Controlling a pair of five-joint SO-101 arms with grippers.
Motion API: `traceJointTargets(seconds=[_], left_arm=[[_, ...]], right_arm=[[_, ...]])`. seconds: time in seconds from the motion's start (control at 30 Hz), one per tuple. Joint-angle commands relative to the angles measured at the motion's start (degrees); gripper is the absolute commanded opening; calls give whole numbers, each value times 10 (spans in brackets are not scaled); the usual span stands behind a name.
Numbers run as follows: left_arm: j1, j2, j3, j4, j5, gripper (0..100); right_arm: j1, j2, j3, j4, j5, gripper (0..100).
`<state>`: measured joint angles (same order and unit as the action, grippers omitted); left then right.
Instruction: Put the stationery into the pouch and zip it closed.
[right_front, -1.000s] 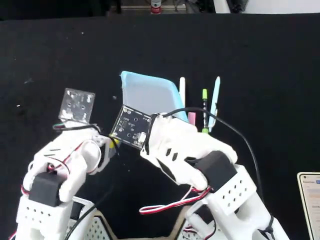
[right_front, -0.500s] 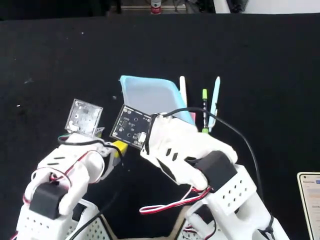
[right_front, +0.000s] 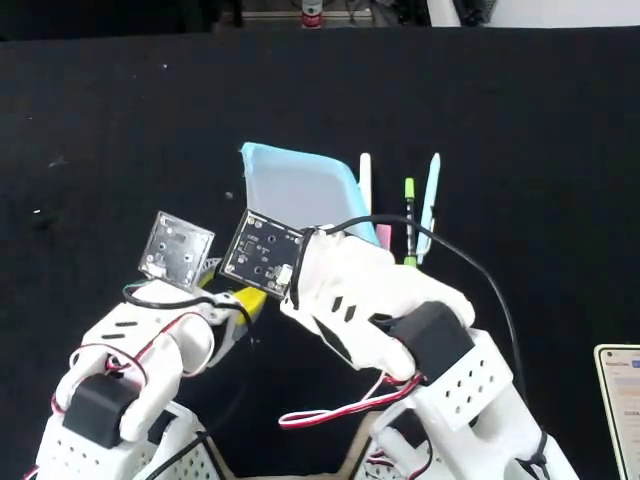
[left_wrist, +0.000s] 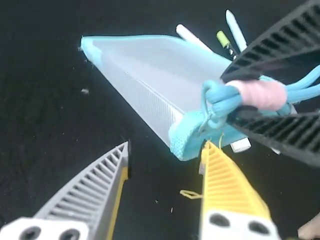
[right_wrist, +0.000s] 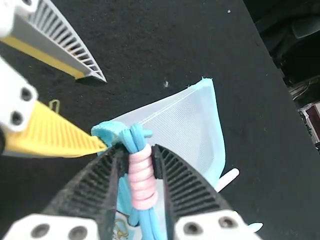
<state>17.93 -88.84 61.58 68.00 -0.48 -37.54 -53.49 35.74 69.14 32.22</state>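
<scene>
My right fingers (right_wrist: 186, 186) clamp the pull cord (right_wrist: 141, 179); my left fingers (left_wrist: 227, 187), spread, likely must pin the pouch (left_wrist: 150, 70) to unzip.

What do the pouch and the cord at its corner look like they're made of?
The pouch looks like translucent woven mesh, judging by its fine grid texture, with soft, matte light-blue fabric edging. The cord seems to be smooth round textile, light blue. Its pink wrap shows ridged coils and may be rubber or yarn; the look leaves that open.
</scene>
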Motion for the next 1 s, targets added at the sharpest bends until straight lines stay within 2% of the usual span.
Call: traceJointTargets(seconds=[0.0, 0.13, 0.47, 0.67, 0.97], left_arm=[[1, -4, 14, -43, -4, 236], [0, -4, 30, -67, -4, 236], [0, -9, 26, -68, -4, 207], [5, -9, 26, -69, -4, 69], [0, -9, 26, -76, -2, 35]], right_arm=[[5, -12, -31, -9, -1, 11], [6, -12, -29, -8, -1, 11], [9, -16, -9, -5, -1, 11], [9, -16, -12, 55, -1, 11], [8, -44, -9, 179, -5, 11]])
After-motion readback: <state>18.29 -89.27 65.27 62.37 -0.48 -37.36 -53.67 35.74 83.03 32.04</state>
